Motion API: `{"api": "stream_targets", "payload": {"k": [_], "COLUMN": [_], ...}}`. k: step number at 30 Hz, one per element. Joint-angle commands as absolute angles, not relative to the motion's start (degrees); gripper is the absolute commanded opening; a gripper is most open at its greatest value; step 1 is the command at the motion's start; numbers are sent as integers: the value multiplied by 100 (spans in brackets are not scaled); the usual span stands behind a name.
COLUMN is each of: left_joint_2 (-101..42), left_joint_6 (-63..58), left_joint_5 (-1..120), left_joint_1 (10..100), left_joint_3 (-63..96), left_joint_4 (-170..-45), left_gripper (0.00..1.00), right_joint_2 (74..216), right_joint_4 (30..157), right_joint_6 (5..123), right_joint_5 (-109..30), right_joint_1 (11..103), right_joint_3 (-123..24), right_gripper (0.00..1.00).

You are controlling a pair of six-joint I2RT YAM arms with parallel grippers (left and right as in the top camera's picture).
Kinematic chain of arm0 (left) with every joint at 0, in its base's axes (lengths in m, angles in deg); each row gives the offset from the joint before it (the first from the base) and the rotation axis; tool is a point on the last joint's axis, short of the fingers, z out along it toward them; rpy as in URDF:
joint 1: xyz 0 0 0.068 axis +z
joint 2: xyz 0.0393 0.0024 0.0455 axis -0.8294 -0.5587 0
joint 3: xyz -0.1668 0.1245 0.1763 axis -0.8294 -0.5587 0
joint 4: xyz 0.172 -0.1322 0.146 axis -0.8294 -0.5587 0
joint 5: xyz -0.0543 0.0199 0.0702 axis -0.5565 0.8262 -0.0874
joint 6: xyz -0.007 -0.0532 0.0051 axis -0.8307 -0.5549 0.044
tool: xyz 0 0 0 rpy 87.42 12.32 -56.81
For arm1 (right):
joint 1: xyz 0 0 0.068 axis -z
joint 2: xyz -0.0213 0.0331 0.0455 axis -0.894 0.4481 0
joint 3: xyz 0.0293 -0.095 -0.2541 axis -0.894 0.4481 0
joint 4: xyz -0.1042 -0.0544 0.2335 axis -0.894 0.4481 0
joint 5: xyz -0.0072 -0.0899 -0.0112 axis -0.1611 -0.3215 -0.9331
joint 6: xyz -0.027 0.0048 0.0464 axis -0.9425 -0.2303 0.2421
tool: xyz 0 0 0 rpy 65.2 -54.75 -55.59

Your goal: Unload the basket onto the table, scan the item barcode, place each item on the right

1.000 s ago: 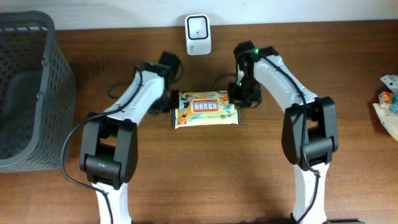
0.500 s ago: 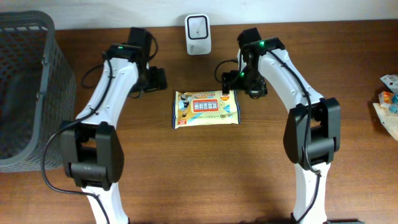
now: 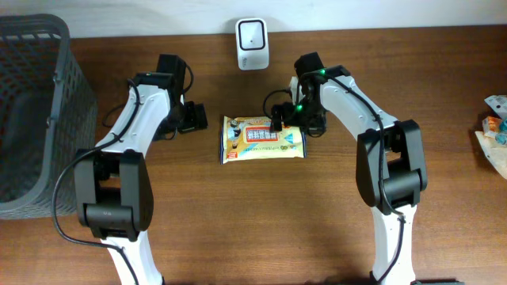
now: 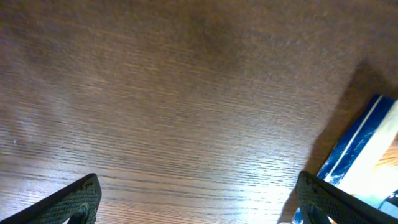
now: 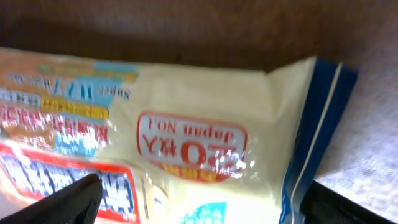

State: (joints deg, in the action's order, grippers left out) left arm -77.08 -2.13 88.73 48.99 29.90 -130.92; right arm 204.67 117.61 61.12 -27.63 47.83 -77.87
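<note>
Left hand [image 3: 190, 117] splayed wide at 9 o'clock of the packet [image 3: 264, 139]; right hand [image 3: 290, 119] — equally wide (gripping nothing) — over its 1 o'clock corner.

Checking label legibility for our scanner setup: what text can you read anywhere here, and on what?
"20", upside down, in the red oval on the yellow packet.
"Japan", upside down, same oval.
Remaining packet print: too blurred.
White scanner: no readable text.

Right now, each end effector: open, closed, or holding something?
Left end effector: open, empty, over the brown wooden table.
Right end effector: open, empty, above the yellow printed plastic packet.
</note>
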Motion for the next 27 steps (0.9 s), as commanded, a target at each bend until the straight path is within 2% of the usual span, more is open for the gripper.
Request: {"api": "stream_targets", "payload": {"k": [1,7,12,15,16,17,27], "left_joint_2": [-7636,-7636,-7636,-7636,-7636,-7636,-7636], "left_joint_6": [-228,-231,-231,-231,-231,-231,-231], "left_joint_5": [8820,8831,8831,8829,8829,8831,8829], "left_joint_1": [4907,4907,4907,4907,4907,4907,4907], "left_joint_3": [2916,2916,2916,2916,2916,2916,2916], "left_joint_4": [-13066,-12957,-12941,-12941,-12941,-12941,-12941], "left_gripper": [99,99,99,99,99,99,99], "right_joint_2": [20542,19941,19801,19952,20045,20124,20972], "right_joint_4": [12334,13254,12424,11755,11600,11495,11316], "right_joint_6": [5928,5526,4964,5231,5408,5618,5854], "right_joint_5": [-2765,-3961,-3954,-3893,-3891,-3891,-3615], "right_joint_1": [4737,4713,4689,4682,4682,4682,4451], "right_joint_3": [-7713,-8410,-8930,-8923,-8923,-8923,-8919], "right_gripper": [100,98,99,36,17,6,4]}}
